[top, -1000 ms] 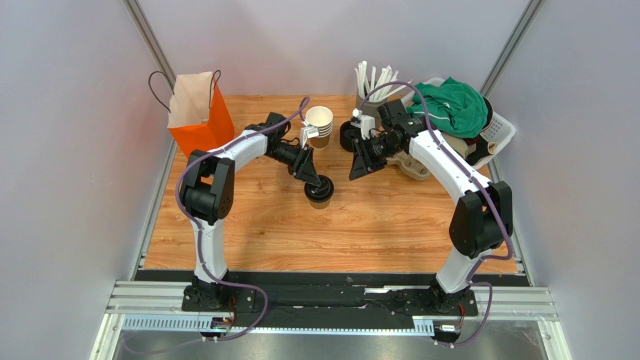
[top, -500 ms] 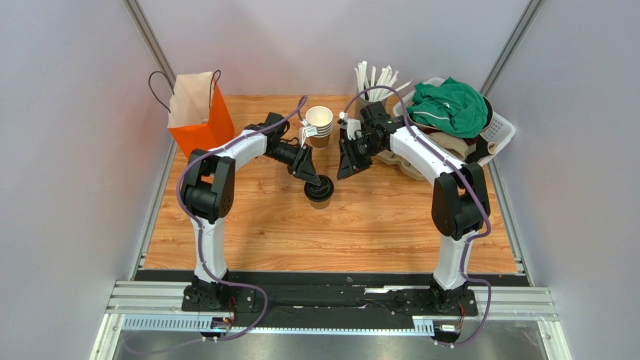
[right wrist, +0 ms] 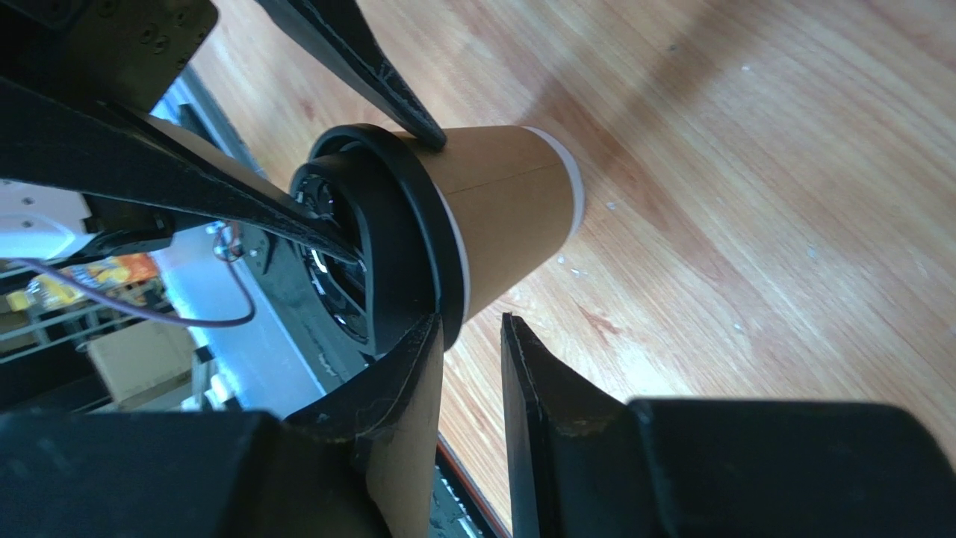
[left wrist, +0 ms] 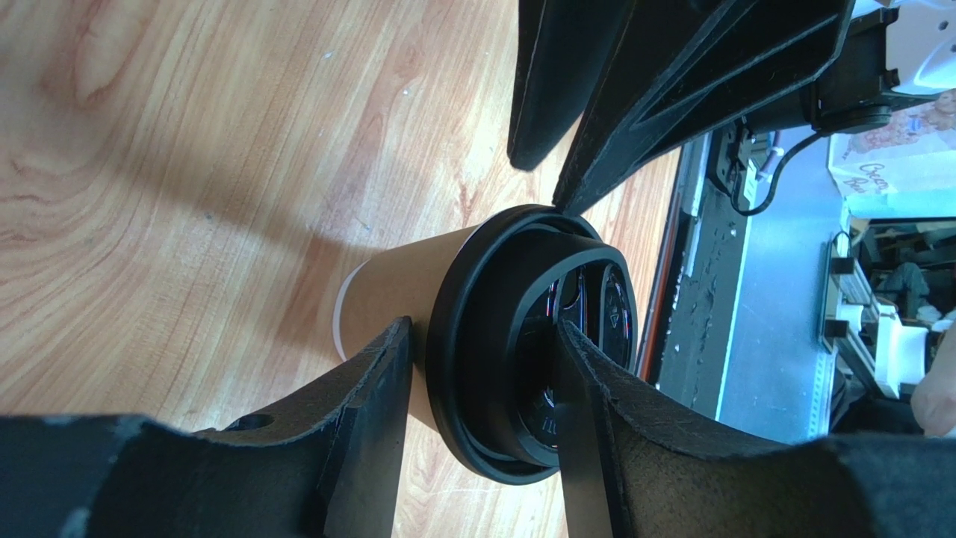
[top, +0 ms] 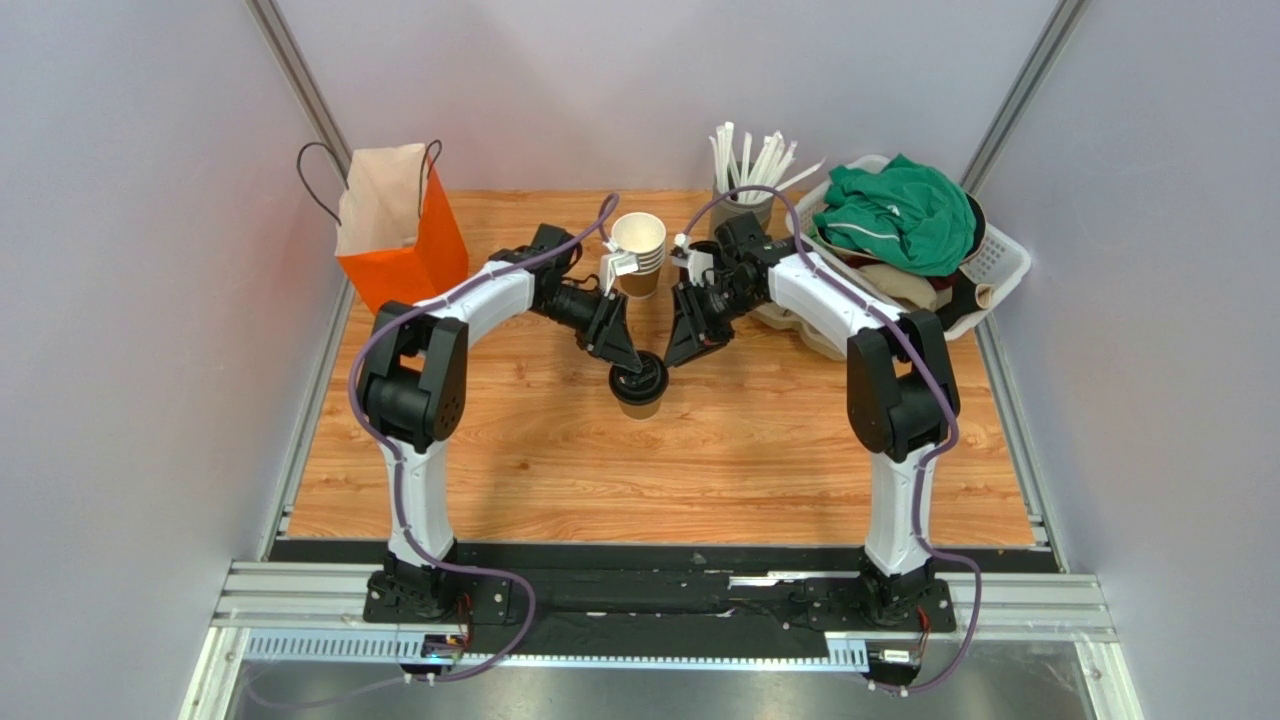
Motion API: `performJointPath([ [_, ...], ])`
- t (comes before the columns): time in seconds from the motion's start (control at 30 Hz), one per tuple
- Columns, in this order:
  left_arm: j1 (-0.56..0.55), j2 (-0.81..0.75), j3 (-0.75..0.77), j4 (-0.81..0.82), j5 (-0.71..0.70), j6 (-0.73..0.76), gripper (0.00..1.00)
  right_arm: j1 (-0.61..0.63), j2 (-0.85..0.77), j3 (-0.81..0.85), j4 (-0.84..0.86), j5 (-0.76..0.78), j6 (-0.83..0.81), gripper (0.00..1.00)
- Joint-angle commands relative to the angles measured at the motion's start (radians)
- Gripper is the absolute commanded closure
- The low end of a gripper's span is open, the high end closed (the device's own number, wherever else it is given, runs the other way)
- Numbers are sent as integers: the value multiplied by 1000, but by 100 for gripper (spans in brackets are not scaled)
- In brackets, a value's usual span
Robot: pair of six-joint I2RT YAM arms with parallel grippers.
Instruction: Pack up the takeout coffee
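right gripper (right wrist: 471,327) swings in to the black lid (left wrist: 460,325), jaws narrowly apart, as left gripper (left wrist: 480,336) clamps the takeout coffee (right wrist: 511,213), so lid-seating looks underway.

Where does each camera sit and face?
Top external: above, behind the arms, looking down on the table; both arms show.
Left wrist: faces the takeout coffee, straddled by the left pincer.
Right wrist: faces it from the opposite side; right pincer beside it.
Shared: both wrist views show the coffee and the other pincer.
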Motion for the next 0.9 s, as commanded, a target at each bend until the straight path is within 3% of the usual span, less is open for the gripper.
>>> performJointPath([
  [0.0, -23, -2, -31, 15, -155, 46, 50, 0, 39, 25, 38, -142, 9, 71],
  [0.37, -32, 8, -21, 16, -183, 32, 50, -3, 63, -14, 72, -181, 28, 73],
  [0.87, -63, 11, -18, 10, -238, 33, 51, 0, 99, -61, 112, 147, 101, 76],
])
